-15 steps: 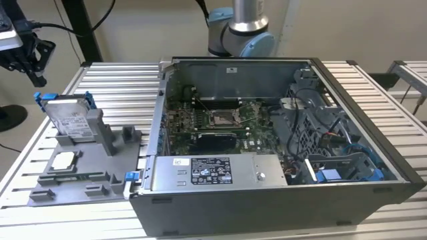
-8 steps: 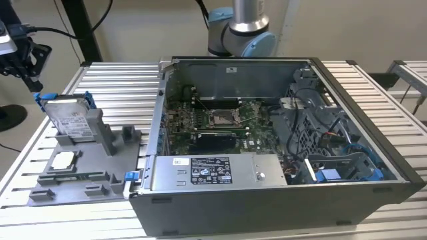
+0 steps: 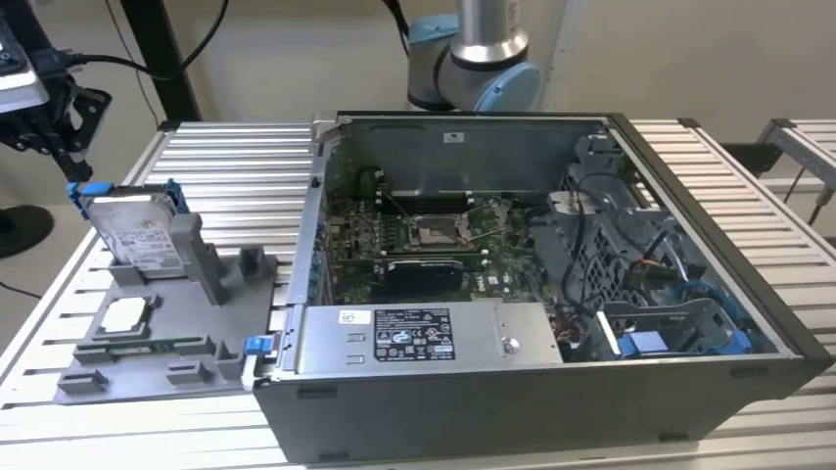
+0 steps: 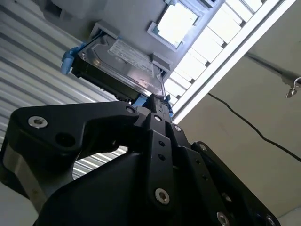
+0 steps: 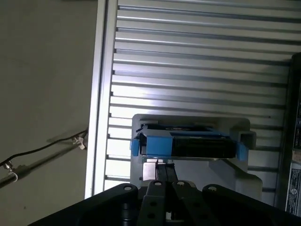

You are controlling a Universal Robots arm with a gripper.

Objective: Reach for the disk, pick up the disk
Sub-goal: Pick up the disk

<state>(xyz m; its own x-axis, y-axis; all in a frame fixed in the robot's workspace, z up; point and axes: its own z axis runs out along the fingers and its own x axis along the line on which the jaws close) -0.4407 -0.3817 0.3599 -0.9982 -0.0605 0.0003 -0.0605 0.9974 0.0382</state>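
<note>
clearly reaching: the claw [image 4: 157, 104] hangs above the upright disk [image 3: 131, 230], fingers pressed together, holding nothing (a grasp calls for them parted, astride its blue-edged top).

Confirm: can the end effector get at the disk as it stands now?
Probably yes. The disk stands on edge in the grey holder, its upper edge bare with nothing over it. The end effector sits close to that edge, and the computer case lies off to the exterior view's right.
</note>
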